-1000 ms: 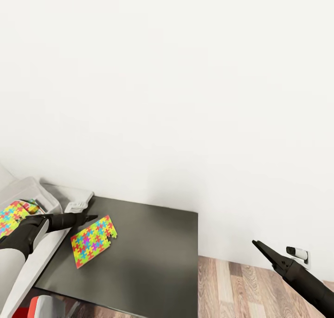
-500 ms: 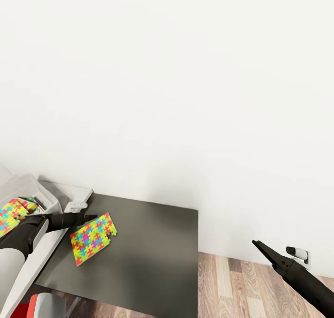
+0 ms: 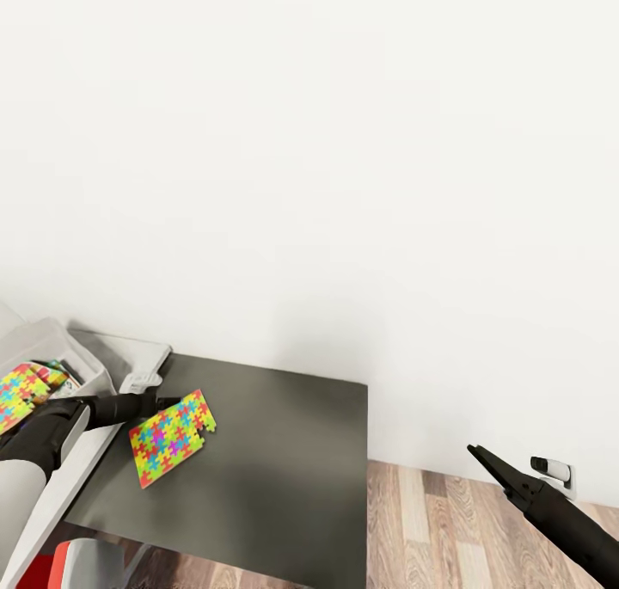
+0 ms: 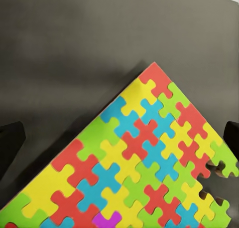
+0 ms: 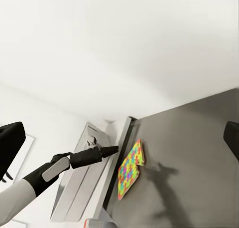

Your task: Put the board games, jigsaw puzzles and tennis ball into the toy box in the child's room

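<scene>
- While the loose jigsaw puzzle (image 3: 172, 437) lay on the dark grey part of the table (image 3: 275, 469), its long axis ran diagonally, from the near corner by the table's left side up toward the wall, with the notched corner on its far right end.
- In the right wrist view the same sheet (image 5: 130, 169) appeared tilted, but lay flat on the dark top with a shadow beside it.
- The left gripper (image 3: 163, 401) hung just over the sheet's far left edge; in the left wrist view its two dark fingers (image 4: 11, 138) stood spread wide either side of the sheet (image 4: 144, 163), pinching nothing.
- The right gripper (image 3: 478, 457) hovered off the table over the wood floor (image 3: 447, 529), near a wall socket (image 3: 550, 469); its fingertips (image 5: 10, 143) sat well apart at the edges of its own view.
- Compared with a second before, the table and bin sat slightly higher in the head view, a shift of the whole view; the sheet kept its place under the left gripper.
- Counted: two puzzle sheets, one on the dark top and a second (image 3: 19, 395) inside the toy box (image 3: 52, 335) at the left, with part of another coloured item beside it; one toy box; two grippers.
</scene>
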Available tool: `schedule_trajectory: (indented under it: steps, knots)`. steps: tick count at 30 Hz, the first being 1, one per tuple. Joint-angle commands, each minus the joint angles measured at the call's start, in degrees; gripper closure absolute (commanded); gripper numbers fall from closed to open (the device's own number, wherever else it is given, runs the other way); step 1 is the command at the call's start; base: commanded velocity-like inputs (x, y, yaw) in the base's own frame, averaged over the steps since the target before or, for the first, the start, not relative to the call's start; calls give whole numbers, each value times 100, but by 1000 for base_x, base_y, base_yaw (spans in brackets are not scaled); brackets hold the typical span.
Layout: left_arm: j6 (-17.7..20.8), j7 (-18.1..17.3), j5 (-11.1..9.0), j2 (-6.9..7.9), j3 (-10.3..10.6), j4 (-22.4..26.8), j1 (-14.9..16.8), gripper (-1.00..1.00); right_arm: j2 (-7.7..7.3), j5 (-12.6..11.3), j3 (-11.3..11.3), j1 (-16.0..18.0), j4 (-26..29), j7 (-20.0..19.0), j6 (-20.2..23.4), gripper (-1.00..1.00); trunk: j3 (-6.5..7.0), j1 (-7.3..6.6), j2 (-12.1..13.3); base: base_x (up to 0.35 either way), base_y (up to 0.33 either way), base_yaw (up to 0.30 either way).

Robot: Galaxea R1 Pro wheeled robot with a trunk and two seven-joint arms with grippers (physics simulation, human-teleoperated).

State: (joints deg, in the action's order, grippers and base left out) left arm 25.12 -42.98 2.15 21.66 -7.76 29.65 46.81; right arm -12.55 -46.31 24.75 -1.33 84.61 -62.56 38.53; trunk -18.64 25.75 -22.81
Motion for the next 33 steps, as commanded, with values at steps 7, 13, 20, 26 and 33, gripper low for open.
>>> schedule_trajectory:
  steps: [7,13,20,26,33]
  knots:
    - [46,-35,15,-4,-40,6,8,-100,-2,-35,3,0,3,7,40,-100,-74,3,-10,0,0,0]
    - [11,-29,21,1,-36,6,12,-100,-2,-36,3,1,3,7,40,-100,-130,3,-10,0,0,0]
    - [-17,-28,30,36,-33,-2,4,-100,-2,-36,3,1,3,7,38,-100,-195,3,-10,0,0,0]
    - [-43,-27,31,43,-33,-3,3,-100,-2,-34,3,1,3,7,39,-100,-251,3,-10,0,0,0]
    - [-50,-26,31,40,-33,-3,3,-100,-2,-34,3,1,5,7,33,-100,-316,3,-10,0,0,0]
